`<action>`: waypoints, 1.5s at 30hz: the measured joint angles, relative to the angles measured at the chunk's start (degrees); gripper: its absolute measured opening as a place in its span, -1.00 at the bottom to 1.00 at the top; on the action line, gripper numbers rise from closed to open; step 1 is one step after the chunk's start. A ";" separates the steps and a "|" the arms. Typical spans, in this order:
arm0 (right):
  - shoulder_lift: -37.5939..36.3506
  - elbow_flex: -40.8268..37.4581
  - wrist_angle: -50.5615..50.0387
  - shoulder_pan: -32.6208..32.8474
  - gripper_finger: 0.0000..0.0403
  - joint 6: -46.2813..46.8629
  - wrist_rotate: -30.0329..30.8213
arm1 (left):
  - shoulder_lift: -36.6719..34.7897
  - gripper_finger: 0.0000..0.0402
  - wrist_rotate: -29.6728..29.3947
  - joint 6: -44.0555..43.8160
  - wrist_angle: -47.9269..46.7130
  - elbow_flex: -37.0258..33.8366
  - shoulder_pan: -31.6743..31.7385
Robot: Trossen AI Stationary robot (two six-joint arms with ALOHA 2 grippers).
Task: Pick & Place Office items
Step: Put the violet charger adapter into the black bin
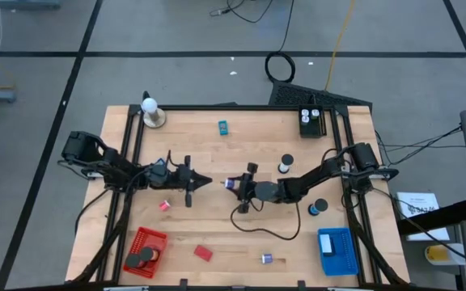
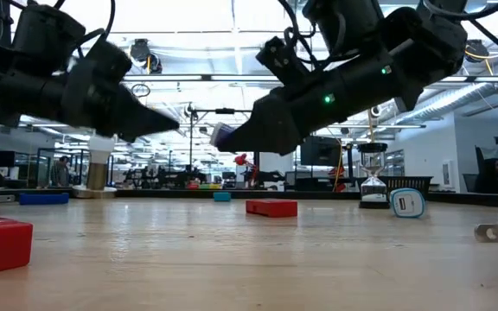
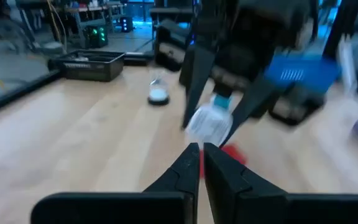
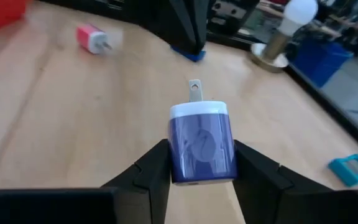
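charger (image 4: 201,142), a blue plug block with a white cap and metal prongs, sits clamped between the right tool's (image 4: 201,163) fingers, lifted off the table (image 1: 241,145) near its centre. in the high view the right tool (image 1: 235,184) points toward 9 o'clock, and the left tool (image 1: 204,181) faces it from just beside, tips pressed together on nothing. only a narrow gap separates the two tools, so the left one stands straight in the right one's way.

around them: a red-and-white plug (image 1: 165,205) lies at 7 o'clock of the left tool. a teal piece (image 1: 223,126) rests toward 12 o'clock, near the far edge. a black-and-white sand timer stands at 2 o'clock of the right tool, and a dark disc (image 1: 317,208) lies under the right arm at 4 o'clock. a red block (image 1: 203,253) and a small purple bit (image 1: 267,259) lie near the front edge at 6 o'clock. a black cable (image 1: 267,230) loops across the wood below the right tool.

the red basket (image 1: 144,251) holds dark discs at the front left corner; the blue basket (image 1: 336,250) sits at the front right. a lamp ball (image 1: 150,106) stands at the far left corner, a black box (image 1: 311,120) at the far right.

bare wood is widest between centre and the far edge, and between the two baskets.
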 joint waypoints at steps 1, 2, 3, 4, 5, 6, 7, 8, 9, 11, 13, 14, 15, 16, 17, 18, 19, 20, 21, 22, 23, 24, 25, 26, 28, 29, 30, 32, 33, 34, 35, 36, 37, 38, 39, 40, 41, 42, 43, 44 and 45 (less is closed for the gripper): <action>0.00 0.00 0.06 0.01 -0.34 -0.76 0.69 | -0.03 -0.86 0.56 -2.58 -0.27 0.77 -0.04; 0.00 0.00 0.21 0.02 -0.34 -1.27 1.24 | -0.01 -0.86 1.32 -5.44 -0.82 1.42 -0.06; 0.00 0.00 0.49 0.03 -0.34 -1.70 1.75 | -0.01 -0.86 2.19 -8.29 -1.39 1.88 -0.06; -0.01 0.01 0.28 0.03 -0.34 -2.00 1.91 | -0.01 -0.86 3.27 -10.73 -2.10 2.43 -0.06; -0.02 0.02 -0.09 0.04 -0.33 -2.10 2.00 | -0.01 -0.86 4.13 -12.68 -2.67 2.86 -0.06; -0.01 0.02 -0.44 0.06 -0.33 -2.13 2.02 | -0.01 -0.86 4.80 -14.15 -3.09 3.07 -0.06; 0.00 0.02 -0.61 0.08 -0.33 -2.07 2.04 | -0.01 -0.86 5.19 -15.43 -3.65 3.18 -0.06; 0.00 0.02 -0.49 0.09 -0.33 -2.00 2.04 | -0.01 -0.86 5.68 -16.58 -4.29 3.27 -0.10; 0.00 0.02 -0.15 0.12 -0.33 -1.99 2.04 | -0.01 -0.86 6.04 -17.74 -4.83 3.31 -0.08; 0.00 0.07 0.22 0.12 -0.33 -2.32 2.06 | -0.01 -0.86 6.80 -19.55 -5.14 3.31 -0.08; 0.00 0.07 0.05 0.14 -0.33 -2.51 2.06 | -0.01 -0.86 7.27 -21.52 -5.11 3.33 -0.06; 0.00 0.07 -0.01 0.14 -0.33 -2.63 2.06 | 0.00 -0.86 7.11 -22.87 -4.98 3.40 -0.06; 0.00 0.07 -0.08 0.14 -0.33 -2.64 2.06 | 0.01 -0.86 6.66 -23.88 -4.94 3.72 -0.06; 0.00 0.07 -0.16 0.14 -0.33 -2.64 2.06 | 0.01 -0.86 6.28 -24.28 -4.79 4.18 -0.06; 0.00 0.07 -0.30 0.14 -0.33 -2.68 2.07 | 0.01 -0.86 6.15 -24.34 -4.75 4.68 -0.04; 0.00 0.07 -0.41 0.14 -0.33 -2.87 2.07 | 0.01 -0.86 5.95 -24.75 -4.92 5.17 -0.02; 0.00 0.07 -0.41 0.14 -0.33 -3.12 2.06 | 0.01 -0.85 5.84 -26.07 -5.79 5.96 0.04; 0.00 0.07 -0.35 0.14 -0.33 -3.39 2.06 | 0.01 -0.84 5.76 -27.92 -6.89 6.80 0.21; 0.00 0.07 -0.33 0.16 -0.33 -3.56 2.04 | 0.01 -0.81 5.78 -30.19 -8.14 7.52 0.43; 0.00 0.07 -0.34 0.20 -0.33 -3.67 2.05 | 0.01 -0.77 5.81 -32.43 -9.43 8.25 0.63; 0.00 0.07 -0.37 0.28 -0.33 -3.75 2.06 | 0.03 -0.71 5.99 -33.92 -10.72 9.00 0.78; 0.00 0.07 -0.41 0.36 -0.33 -3.77 2.06 | 0.03 -0.65 6.26 -34.22 -11.78 9.65 0.93; 0.00 0.07 -0.40 0.45 -0.33 -3.80 2.07 | 0.03 -0.57 6.31 -34.17 -13.27 10.40 1.06; 0.00 0.07 -0.64 0.57 -0.33 -3.93 2.11 | 0.03 -0.49 6.53 -34.15 -14.72 11.05 1.08; 0.07 0.07 -1.24 0.83 -0.33 -3.97 2.18 | 0.03 -0.30 6.19 -34.13 -17.25 12.02 1.26; 0.11 0.07 -1.38 0.86 -0.33 -3.97 2.46 | 0.03 -0.19 6.16 -34.13 -17.90 12.30 1.40; 0.11 0.07 -1.40 0.86 -0.33 -3.95 2.72 | 0.03 -0.09 6.14 -33.95 -18.08 12.52 1.63; 0.11 0.07 -1.45 0.80 -0.33 -3.93 3.16 | -0.03 0.12 5.98 -32.73 -18.11 12.86 2.01; 0.11 0.07 -1.65 0.80 -0.33 -3.95 3.20 | -0.03 0.21 6.30 -31.39 -18.12 12.94 2.18; 0.11 0.07 -1.61 0.82 -0.33 -3.99 3.04 | -0.03 0.31 6.46 -30.10 -18.35 13.02 2.40; 0.07 0.09 -1.57 0.92 -0.33 -3.97 3.09 | -0.01 0.39 6.67 -29.68 -18.88 13.00 2.70; -0.05 0.09 -1.71 1.02 -0.33 -3.97 3.08 | 0.03 0.47 6.77 -29.72 -19.42 12.98 2.79; -0.07 0.12 -1.88 1.06 -0.33 -3.97 3.01 | 0.05 0.54 6.81 -30.17 -20.01 12.97 2.89; -0.04 0.13 -2.14 1.05 -0.33 -3.97 2.96 | 0.03 0.60 7.06 -30.25 -20.78 12.97 3.04; -0.01 0.13 -2.49 0.97 -0.33 -3.97 3.09 | 0.03 0.65 7.19 -30.24 -21.76 12.97 3.14; 0.02 0.13 -2.51 0.91 -0.33 -3.97 3.14 | 0.03 0.70 7.31 -30.25 -22.81 12.97 3.30; 0.02 0.13 -2.46 0.85 -0.33 -3.96 3.23 | 0.05 0.73 7.24 -30.39 -23.59 12.95 3.59; 0.00 0.13 -2.35 0.85 -0.33 -3.95 3.34 | 0.05 0.76 7.24 -30.96 -23.85 12.95 3.83; 0.00 0.13 -2.14 0.87 -0.33 -3.95 3.29 | 0.05 0.78 7.20 -31.74 -23.71 12.95 4.02; 0.00 0.13 -2.04 0.91 -0.33 -3.97 3.24 | 0.05 0.80 7.22 -32.45 -23.54 12.95 4.21; 0.02 0.13 -1.82 0.97 -0.33 -3.97 3.21 | 0.05 0.81 7.13 -33.34 -23.56 12.95 4.35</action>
